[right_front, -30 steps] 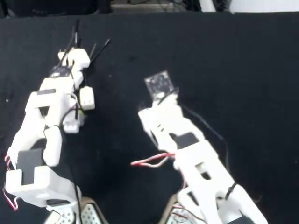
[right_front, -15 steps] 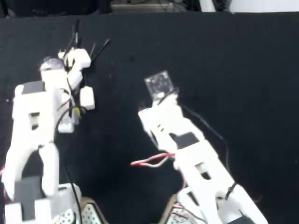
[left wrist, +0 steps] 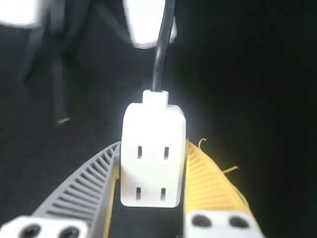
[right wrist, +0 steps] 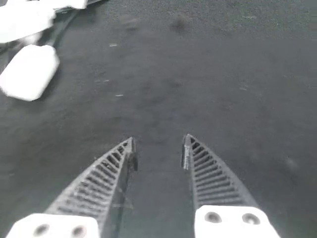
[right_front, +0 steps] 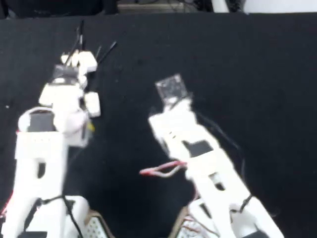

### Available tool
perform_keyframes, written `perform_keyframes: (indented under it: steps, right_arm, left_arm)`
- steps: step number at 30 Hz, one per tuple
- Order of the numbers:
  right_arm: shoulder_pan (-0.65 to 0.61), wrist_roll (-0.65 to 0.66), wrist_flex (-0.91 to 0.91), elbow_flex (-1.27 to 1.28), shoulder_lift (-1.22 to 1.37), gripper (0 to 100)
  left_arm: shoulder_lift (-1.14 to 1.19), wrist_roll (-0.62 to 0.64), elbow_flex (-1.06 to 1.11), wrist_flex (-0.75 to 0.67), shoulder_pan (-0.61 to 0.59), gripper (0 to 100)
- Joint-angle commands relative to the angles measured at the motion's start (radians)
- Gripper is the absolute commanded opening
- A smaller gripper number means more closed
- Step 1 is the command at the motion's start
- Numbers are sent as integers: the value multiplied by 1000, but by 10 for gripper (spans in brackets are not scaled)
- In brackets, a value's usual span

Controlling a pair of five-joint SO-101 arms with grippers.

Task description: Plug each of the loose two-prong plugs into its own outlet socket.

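Left end effector clamped on outlet socket, right end effector apart, low above black table

A white outlet socket (two pairs of slots on its face, a black cord leaving its far end) sits clamped in the left pincer. In the high view's upper left, a white block and a second white block lie on the black surface among black cords, too blurred to tell plug from socket.
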Motion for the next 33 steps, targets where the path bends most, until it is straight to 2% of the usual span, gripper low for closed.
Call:
perform_keyframes:
  steps: [1,6,11,16,18,21,28,31,33]
  right_arm:
    - [118,-11,-25,-48,-5,155]
    - [190,-115,-32,-50,-5,155]
    - [189,-112,-32,-50,-4,155]
    - [189,-112,-32,-50,-4,155]
    - [189,-112,-32,-50,-4,155]
    - [187,-112,-32,-50,-4,155]
    - [187,-112,-34,-50,-4,155]
    - [186,-112,-34,-50,-2,155]
    - [167,-112,-34,-50,-1,155]
  left_arm:
    - [23,-69,114,-144,159,30]
    - [100,-72,283,-425,297,30]
    - [178,-72,348,-568,308,36]
    - [253,-72,344,-569,308,227]
    - [258,-72,341,-569,308,270]
    - [229,-72,305,-531,283,247]
    - [80,-72,160,-316,131,213]
    - [35,-72,166,-315,59,214]
    - [41,-72,199,-362,31,215]
